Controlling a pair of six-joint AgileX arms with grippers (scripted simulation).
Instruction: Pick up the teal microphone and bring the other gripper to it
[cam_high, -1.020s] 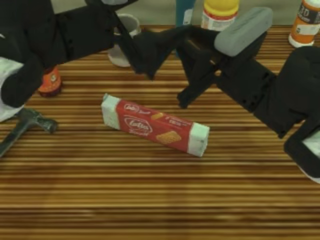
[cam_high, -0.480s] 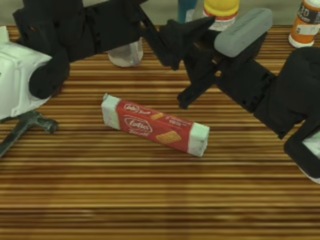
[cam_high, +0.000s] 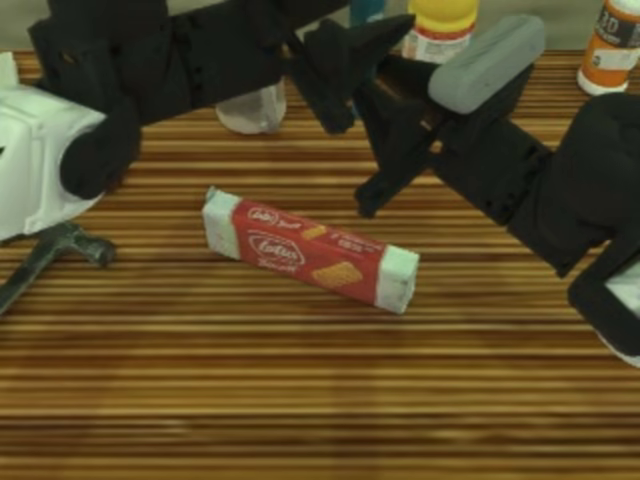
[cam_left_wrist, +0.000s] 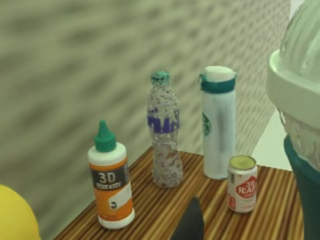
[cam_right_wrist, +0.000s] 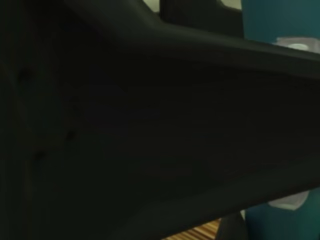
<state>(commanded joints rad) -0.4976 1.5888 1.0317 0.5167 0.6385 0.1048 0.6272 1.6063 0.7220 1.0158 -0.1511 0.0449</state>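
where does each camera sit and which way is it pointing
Top view: above the table, looking down on the biscuit pack; left gripper and right gripper meet at the far edge.
Left wrist view: on the left arm, facing the glue bottle, water bottle, white flask and can; one black fingertip shows.
Right wrist view: mostly dark, black arm close up.
Shared: the glue bottle shows in both top and left wrist views.

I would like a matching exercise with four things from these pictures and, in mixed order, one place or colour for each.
Things:
1. biscuit pack
2. hammer
3. glue bottle
4. can

Descriptions:
A. green pointed cap
B. at the table's left edge
C. red and white, beside the tall white flask
D. lying at the table's middle

Pairs: 1-D, 2-B, 3-A, 4-C
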